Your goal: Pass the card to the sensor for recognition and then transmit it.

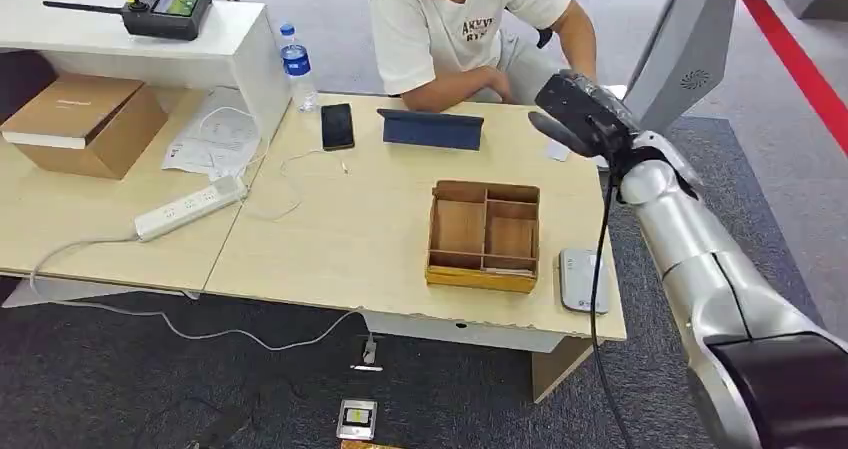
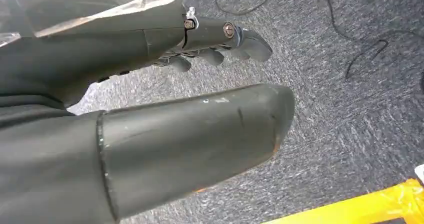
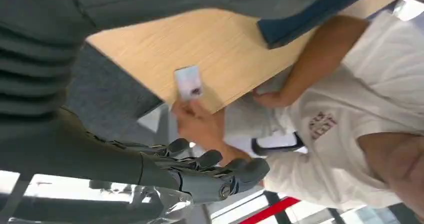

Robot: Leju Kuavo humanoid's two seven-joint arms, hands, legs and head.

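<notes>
Our right hand (image 3: 200, 171) hangs empty, fingers loosely apart, above the tabletop (image 3: 220, 49) edge; the card (image 3: 188, 82) lies there by the person's hand (image 3: 197, 121), so we judge it handed over; our left hand (image 2: 220, 44) dangles empty over the floor

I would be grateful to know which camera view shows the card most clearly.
The right wrist view: the card lies flat at the table edge, its face visible, a person's hand beside it. The head view shows a pale sliver behind the right hand. The left wrist view faces carpet.
</notes>
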